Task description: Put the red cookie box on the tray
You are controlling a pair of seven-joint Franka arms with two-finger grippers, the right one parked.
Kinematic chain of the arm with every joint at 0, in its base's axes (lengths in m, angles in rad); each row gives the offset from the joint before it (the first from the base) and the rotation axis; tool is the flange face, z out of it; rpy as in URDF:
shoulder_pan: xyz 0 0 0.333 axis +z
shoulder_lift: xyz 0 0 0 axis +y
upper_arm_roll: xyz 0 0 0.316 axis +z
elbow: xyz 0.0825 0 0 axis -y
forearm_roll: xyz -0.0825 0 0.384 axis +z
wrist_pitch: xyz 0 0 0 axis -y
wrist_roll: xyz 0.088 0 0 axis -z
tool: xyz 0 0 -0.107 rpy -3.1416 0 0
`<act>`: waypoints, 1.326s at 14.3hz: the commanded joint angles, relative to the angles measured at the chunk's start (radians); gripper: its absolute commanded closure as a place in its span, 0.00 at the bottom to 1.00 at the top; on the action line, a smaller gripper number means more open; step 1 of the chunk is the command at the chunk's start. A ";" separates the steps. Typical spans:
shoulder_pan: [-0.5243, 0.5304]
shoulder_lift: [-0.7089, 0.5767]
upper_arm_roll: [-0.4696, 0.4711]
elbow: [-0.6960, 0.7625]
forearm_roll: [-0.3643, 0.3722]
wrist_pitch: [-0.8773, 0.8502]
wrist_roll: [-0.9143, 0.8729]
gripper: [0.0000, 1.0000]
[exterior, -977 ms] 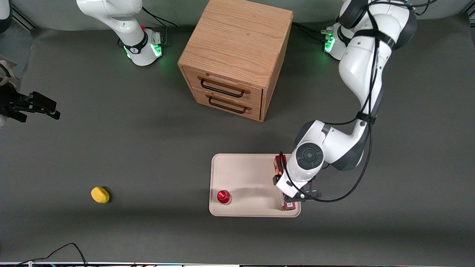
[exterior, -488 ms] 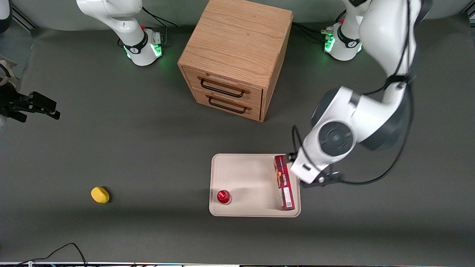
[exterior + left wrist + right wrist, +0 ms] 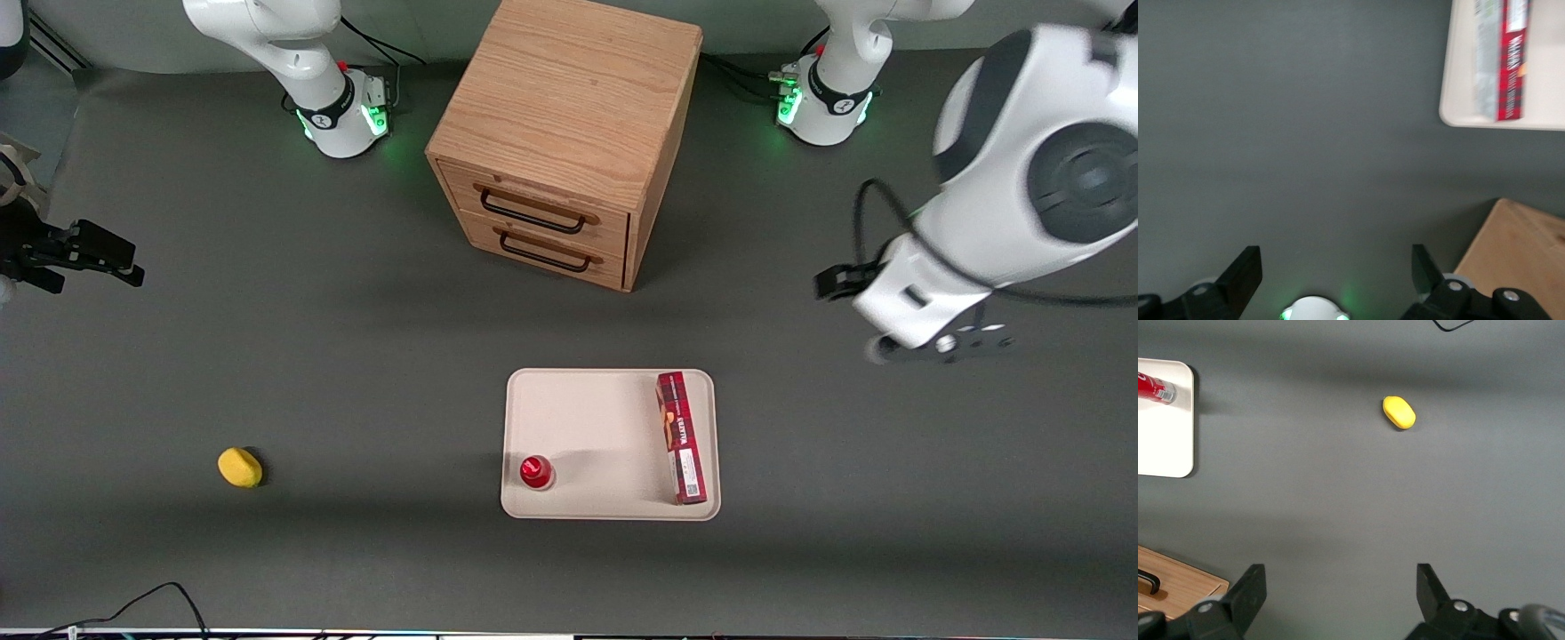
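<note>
Red box (image 3: 681, 437): lies flat on the tray, lengthwise along the edge toward the working arm's end; nothing grips it. The wrist view shows it too (image 3: 1512, 60), plaid face up with a white label at one end.
Tray (image 3: 596, 418): pale beige, on the table nearer the front camera than the cabinet; its rounded corner shows in the wrist view (image 3: 1451, 110).
Red-capped item (image 3: 536, 471): stands on the tray in the corner nearest the camera toward the parked arm's end, well apart from the box.
Jaws: wide apart and empty, both fingers (image 3: 1245, 275) over bare table.
Gripper (image 3: 1337, 270): raised above the table, well apart from the tray, toward the working arm's end.
Cabinet (image 3: 569, 133): wooden, two drawers with dark handles.
Yellow object (image 3: 240, 468): alone on the table toward the parked arm's end.
Table (image 3: 311, 356): dark grey.
</note>
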 commanded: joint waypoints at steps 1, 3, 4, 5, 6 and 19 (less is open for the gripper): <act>-0.007 -0.258 0.107 -0.363 -0.030 0.153 0.134 0.00; -0.008 -0.369 0.190 -0.497 -0.030 0.213 0.249 0.00; -0.008 -0.397 0.241 -0.523 -0.030 0.221 0.311 0.00; -0.010 -0.408 0.285 -0.525 -0.030 0.225 0.389 0.00; -0.010 -0.406 0.314 -0.519 -0.022 0.227 0.446 0.00; -0.019 -0.325 0.319 -0.312 0.010 0.080 0.446 0.00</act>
